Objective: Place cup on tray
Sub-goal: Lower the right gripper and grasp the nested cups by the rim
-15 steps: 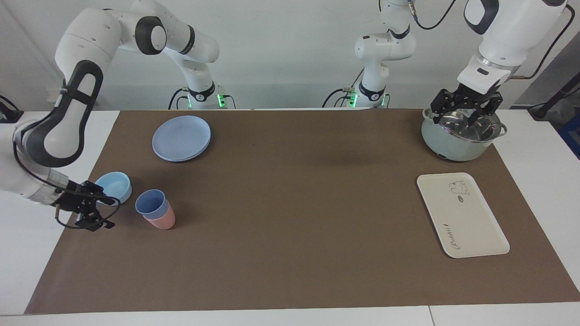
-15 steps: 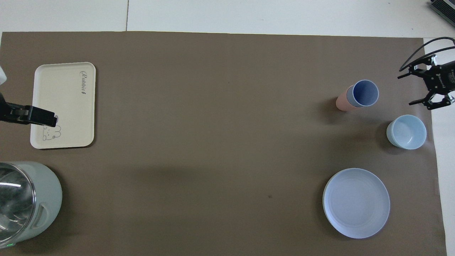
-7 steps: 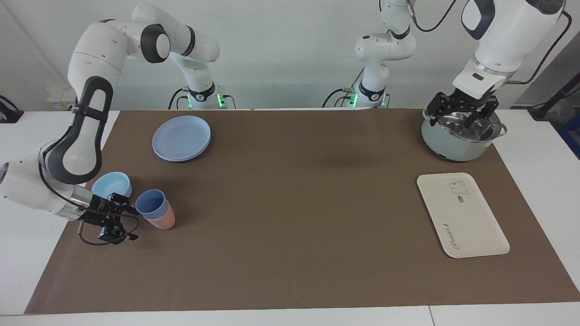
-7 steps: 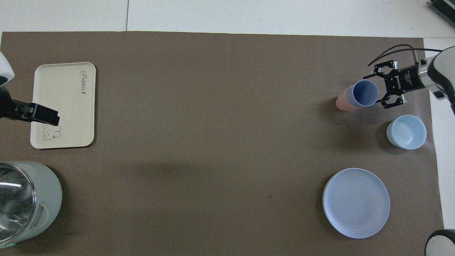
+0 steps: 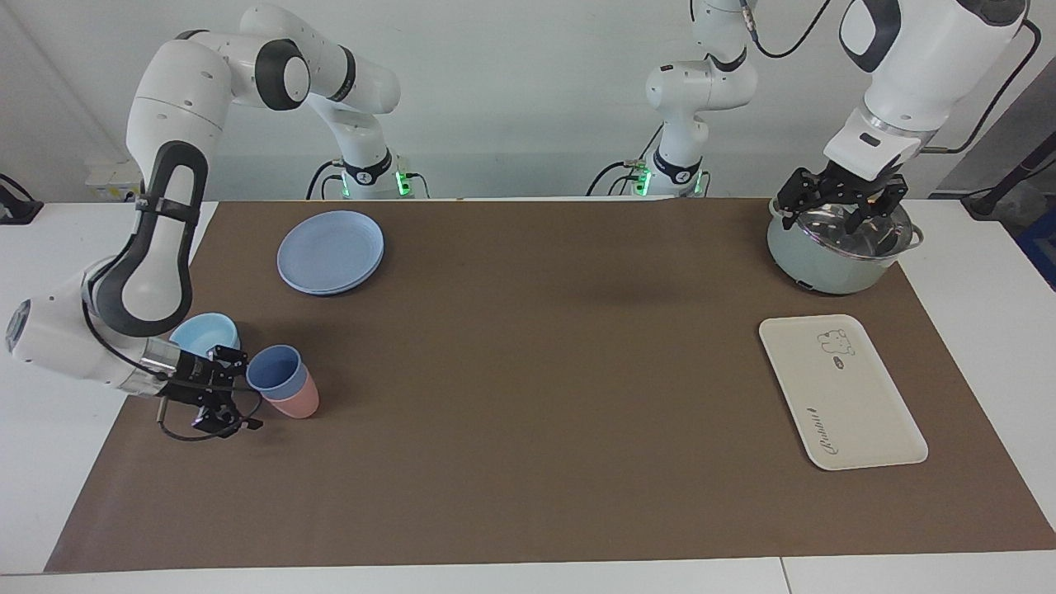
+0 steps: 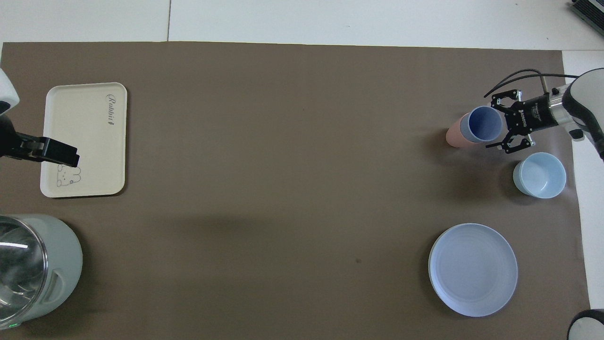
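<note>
1. Now: right gripper (image 5: 232, 388) (image 6: 501, 121) fingers spread beside cup (image 5: 275, 370) (image 6: 482, 124), not gripping.
2. Cup nested in pink cup (image 5: 297, 400) (image 6: 454, 137), well apart from tray (image 5: 841, 391) (image 6: 85, 139).
3. Left gripper (image 5: 841, 204) fingers spread, over tray.

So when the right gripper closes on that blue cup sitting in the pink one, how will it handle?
Probably light and fairly stiff: the blue cup looks like thin plastic. It sits upright, nested in the pink cup, so the pink one may lift with it or drag. Its tapered wall could slip in the open right gripper.
</note>
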`<action>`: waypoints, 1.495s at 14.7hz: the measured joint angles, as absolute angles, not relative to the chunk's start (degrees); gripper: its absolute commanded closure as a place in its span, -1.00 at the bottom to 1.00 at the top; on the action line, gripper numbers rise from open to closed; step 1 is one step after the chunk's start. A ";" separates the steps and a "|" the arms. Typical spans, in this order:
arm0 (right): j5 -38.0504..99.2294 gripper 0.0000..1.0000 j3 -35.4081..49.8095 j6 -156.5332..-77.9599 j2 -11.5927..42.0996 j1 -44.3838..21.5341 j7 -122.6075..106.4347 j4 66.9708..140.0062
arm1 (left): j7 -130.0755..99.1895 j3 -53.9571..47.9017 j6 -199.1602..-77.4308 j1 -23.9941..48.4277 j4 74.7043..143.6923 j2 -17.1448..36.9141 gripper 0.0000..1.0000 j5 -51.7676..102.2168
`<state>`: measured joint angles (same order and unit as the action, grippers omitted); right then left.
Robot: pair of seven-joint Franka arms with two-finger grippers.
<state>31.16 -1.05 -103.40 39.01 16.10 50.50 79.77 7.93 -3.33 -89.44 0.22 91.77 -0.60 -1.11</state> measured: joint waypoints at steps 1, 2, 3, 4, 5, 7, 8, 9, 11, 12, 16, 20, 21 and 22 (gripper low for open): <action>32.58 -0.98 -1.03 -103.40 38.76 16.09 50.50 80.25 | 7.93 -3.35 -89.44 0.22 91.77 -0.60 -1.00 -1.11; 33.73 -0.98 -1.02 -103.40 38.59 16.08 50.50 80.64 | 7.93 -3.36 -89.44 0.23 91.77 -0.60 -1.00 -1.11; 34.32 -0.98 -1.01 -103.40 38.41 16.08 50.48 81.09 | 7.93 -3.36 -89.44 0.23 91.77 -0.60 -1.00 -1.11; 34.61 -0.98 -1.01 -103.40 38.16 16.08 50.32 81.68 | 7.93 -3.36 -89.44 0.23 91.77 -0.60 -1.00 -1.11; 34.65 -0.98 -1.00 -103.40 37.90 16.08 49.88 82.33 | 7.93 -3.36 -89.44 0.23 91.77 -0.60 -1.00 -1.11; 34.67 -0.98 -0.99 -103.42 37.50 16.08 48.62 83.45 | 7.93 -3.36 -89.44 0.23 91.77 -0.60 -1.00 -1.11; 34.67 -0.98 -0.98 -103.42 37.31 16.08 48.30 83.84 | 7.93 -3.36 -89.44 0.23 91.77 -0.60 -1.00 -1.11; 34.68 -0.98 -0.97 -103.43 37.19 16.07 48.05 84.16 | 7.93 -3.36 -89.44 0.23 91.77 -0.60 -1.00 -1.11; 35.07 -0.98 -0.87 -103.86 37.17 16.01 47.92 84.37 | 7.93 -3.38 -89.44 0.23 91.77 -0.60 -1.00 -1.11; 36.30 -0.97 -0.83 -105.08 37.16 15.95 47.92 84.50 | 7.93 -3.39 -89.44 0.23 91.77 -0.60 -1.00 -1.11; 41.23 -0.94 -0.81 -110.76 37.08 15.27 47.91 86.59 | 7.93 -3.41 -89.44 0.23 91.77 -0.60 -1.00 -1.11; 41.59 -0.85 -0.67 -110.38 36.22 14.53 47.91 88.43 | 7.93 -3.41 -89.44 0.23 91.77 -0.60 -1.00 -1.11; 41.60 -0.83 -0.51 -109.69 35.91 14.52 47.91 88.83 | 7.93 -3.42 -89.44 0.23 91.77 -0.60 -1.00 -1.11; 41.60 -0.79 -0.44 -108.74 35.65 14.51 47.91 89.05 | 7.93 -3.44 -89.44 0.23 91.77 -0.60 -1.00 -1.11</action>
